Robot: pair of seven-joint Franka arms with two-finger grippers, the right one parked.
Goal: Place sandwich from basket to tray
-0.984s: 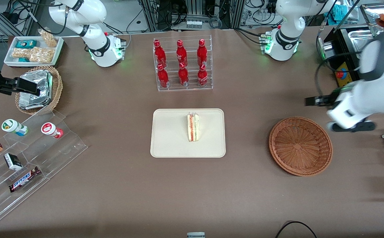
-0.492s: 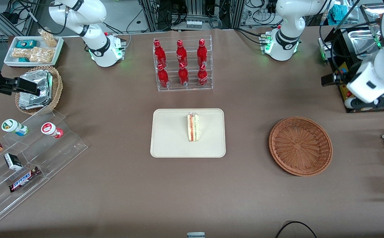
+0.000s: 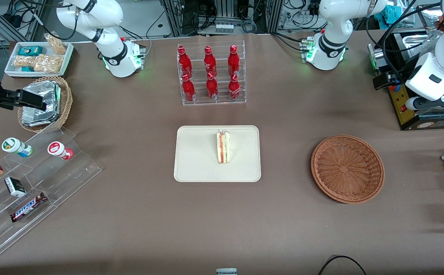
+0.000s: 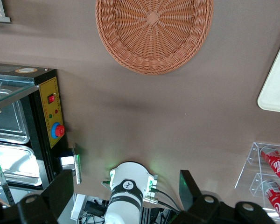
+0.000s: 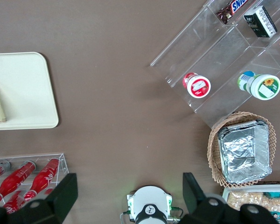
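Beige tray (image 3: 199, 168) w/ sandwich (image 3: 223, 147) | gripper (image 4: 123, 186) well apart, spread wide, empty

I had my left arm raised high at the working end — its gripper (image 4: 126, 191) hung wide open, fingers (image 4: 63, 186) spread apart, clasping nothing.

Sandwich (image 3: 223, 147) resting on the cream tray (image 3: 195, 156), wedge on edge, orange and green layers showing. Reddish-brown wicker basket (image 3: 347, 168) sitting empty on the worktop, well apart toward the working arm's end.
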